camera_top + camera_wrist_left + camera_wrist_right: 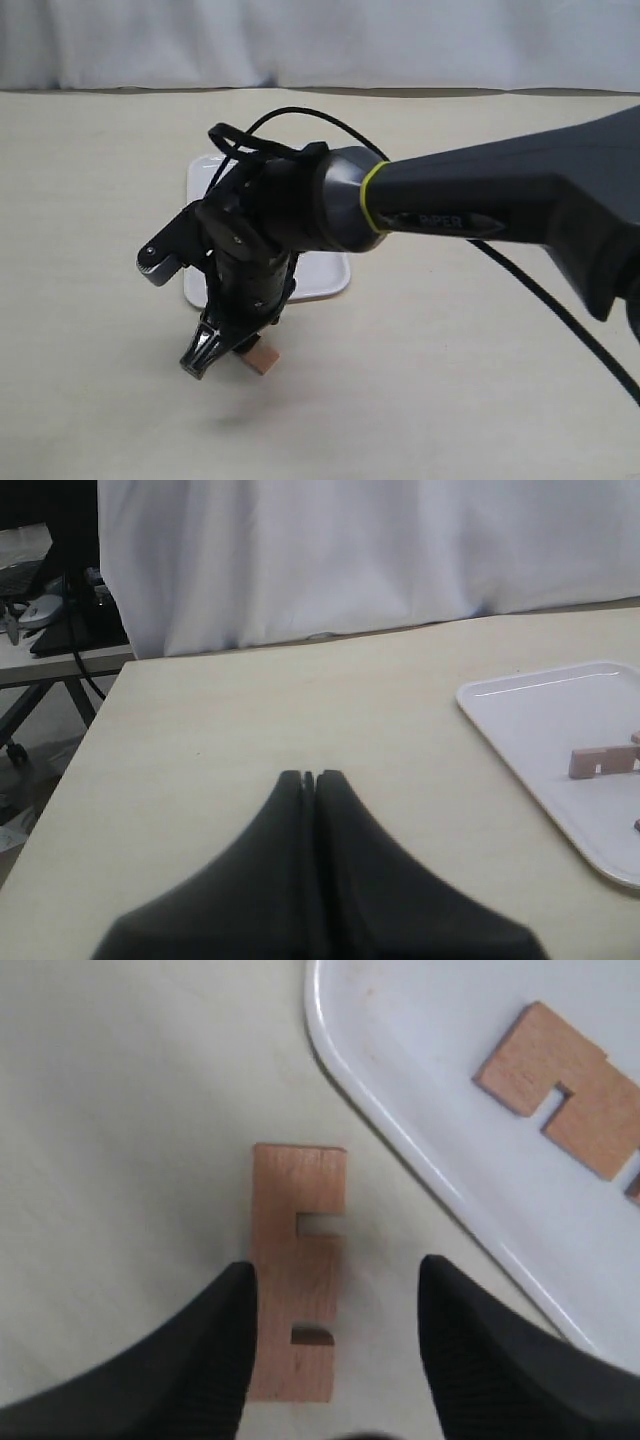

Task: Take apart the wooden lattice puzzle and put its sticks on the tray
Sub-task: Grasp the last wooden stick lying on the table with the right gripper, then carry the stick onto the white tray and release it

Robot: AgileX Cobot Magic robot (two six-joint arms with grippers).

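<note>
One notched wooden stick (296,1270) lies flat on the table beside the white tray (420,1175). My right gripper (337,1305) hangs open over it, one finger at the stick's plain edge, the other apart on the notched side. In the exterior view that gripper (215,350) points down near the tray's front corner, with the stick (262,360) partly showing under it. Another stick (565,1088) lies on the tray, also visible from the left wrist as a stick (600,761) on the tray (530,720). My left gripper (311,776) is shut on nothing. No assembled lattice puzzle shows.
The right arm (480,205) reaches across the table from the right and hides most of the tray (325,280). A black cable (540,300) trails behind it. A white curtain (350,550) backs the table; the table edge (95,720) and clutter lie beyond it.
</note>
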